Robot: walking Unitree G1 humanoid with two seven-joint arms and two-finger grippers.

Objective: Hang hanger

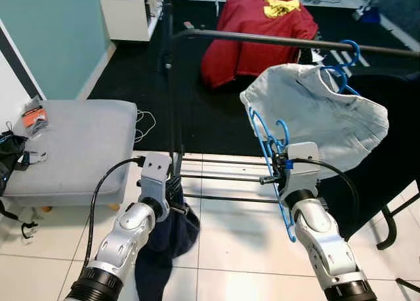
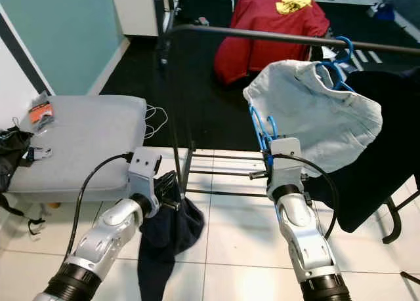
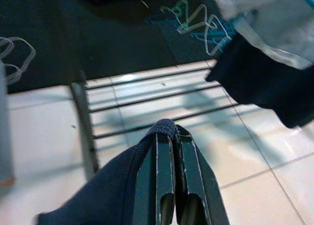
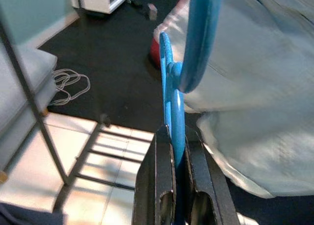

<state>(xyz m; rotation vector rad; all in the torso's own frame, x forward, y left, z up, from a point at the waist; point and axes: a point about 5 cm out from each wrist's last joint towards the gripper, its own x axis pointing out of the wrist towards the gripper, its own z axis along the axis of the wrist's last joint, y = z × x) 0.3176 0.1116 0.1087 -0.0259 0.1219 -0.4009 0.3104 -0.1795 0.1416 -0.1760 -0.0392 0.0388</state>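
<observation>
My right gripper (image 1: 279,168) is shut on a blue plastic hanger (image 1: 264,134), held upright below the black clothes rail (image 1: 262,39); its hook (image 4: 200,34) curves up close to the wrist camera. My left gripper (image 1: 176,195) is shut on a dark navy garment (image 1: 169,239) that droops toward the tiled floor; in the left wrist view the cloth (image 3: 117,186) wraps the shut fingers (image 3: 164,166). Another blue hanger (image 1: 342,66) hangs on the rail carrying a pale grey garment (image 1: 321,111), just right of my held hanger.
A black garment (image 1: 387,137) hangs at the rail's right end. The rack's low bars (image 1: 223,180) cross the floor ahead. A grey cushioned bench (image 1: 72,147) stands left. A red garment (image 1: 259,32) lies beyond on dark carpet. Loose hangers (image 3: 201,21) lie on the carpet.
</observation>
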